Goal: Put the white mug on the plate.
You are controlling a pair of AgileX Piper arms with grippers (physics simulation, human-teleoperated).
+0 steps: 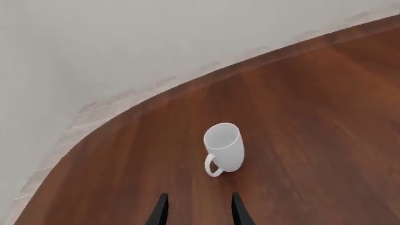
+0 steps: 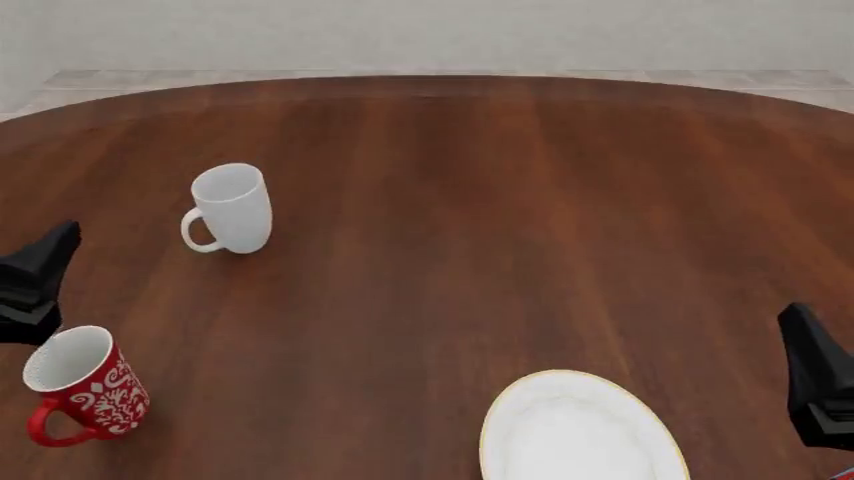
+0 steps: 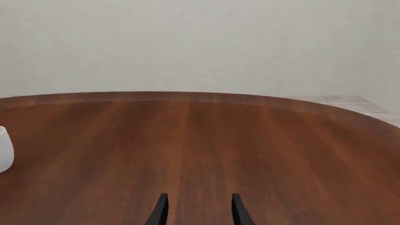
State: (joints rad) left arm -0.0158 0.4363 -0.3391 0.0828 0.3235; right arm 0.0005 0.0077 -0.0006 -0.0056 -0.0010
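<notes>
Mug (image 2: 231, 208) upright toward desk's (image 2: 507, 200) far left, handle facing the left tool (image 1: 198, 213), whose fingers are spread, empty. Plate (image 2: 582, 432) at near edge, well apart. Risks: fingers clip handle, tipping mug; red mug (image 2: 83, 395) nearby may get bumped. Right tool (image 3: 198, 213) also parted, idle.

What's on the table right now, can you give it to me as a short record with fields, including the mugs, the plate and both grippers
white mug: upright, far left of table, handle toward the left edge, nothing holds it
plate: near edge, right of centre, nothing on it
red mug: upright, near left corner
left gripper: open, holds nothing, aimed at white mug, short of it
right gripper: open, holds nothing, over bare wood
</notes>
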